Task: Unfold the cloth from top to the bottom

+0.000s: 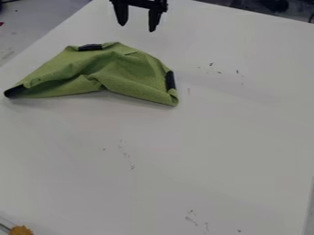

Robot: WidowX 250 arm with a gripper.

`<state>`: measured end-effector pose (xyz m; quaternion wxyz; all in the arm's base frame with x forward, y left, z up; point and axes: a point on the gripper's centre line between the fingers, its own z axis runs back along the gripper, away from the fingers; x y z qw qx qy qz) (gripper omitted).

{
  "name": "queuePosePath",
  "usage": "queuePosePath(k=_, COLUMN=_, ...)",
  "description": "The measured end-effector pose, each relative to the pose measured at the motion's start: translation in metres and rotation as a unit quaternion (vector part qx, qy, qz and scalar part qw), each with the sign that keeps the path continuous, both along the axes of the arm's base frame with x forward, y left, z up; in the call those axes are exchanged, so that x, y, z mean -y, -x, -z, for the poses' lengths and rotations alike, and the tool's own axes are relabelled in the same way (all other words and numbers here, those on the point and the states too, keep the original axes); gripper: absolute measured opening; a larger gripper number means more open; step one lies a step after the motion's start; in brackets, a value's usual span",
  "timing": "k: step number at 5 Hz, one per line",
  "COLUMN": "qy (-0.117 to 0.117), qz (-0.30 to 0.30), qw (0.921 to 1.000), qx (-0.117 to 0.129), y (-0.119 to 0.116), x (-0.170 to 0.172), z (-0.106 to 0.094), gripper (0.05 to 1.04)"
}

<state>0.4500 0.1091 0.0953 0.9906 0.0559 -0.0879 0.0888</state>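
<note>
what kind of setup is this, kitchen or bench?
Looks like a lab workbench, not a kitchen: a scuffed white table, a black robot gripper over its far side, and a crumpled green cloth laid out.

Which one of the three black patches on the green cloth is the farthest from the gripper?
The left patch, at the pointed tip of the cloth; the top patch, on the upper edge, and the right patch both lie closer to the gripper.
</note>
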Motion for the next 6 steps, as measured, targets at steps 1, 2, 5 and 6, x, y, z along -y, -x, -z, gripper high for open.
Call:
queuePosePath(k=1, qy=0.007, qz=-0.004, qw=0.9995, qx=-0.030, y=0.004, x=0.001, z=0.027, gripper=0.999)
queuePosePath(k=2, qy=0.011, qz=-0.012, qw=0.9991, qx=-0.038, y=0.009, x=0.006, z=0.039, gripper=0.999)
queuePosePath(k=5, qy=0.016, qz=-0.012, qw=0.9991, qx=-0.039, y=0.012, x=0.012, z=0.051, gripper=0.950)
queuePosePath(k=6, qy=0.010, qz=-0.008, qw=0.9991, qx=-0.041, y=0.013, x=0.011, z=0.053, gripper=0.668)
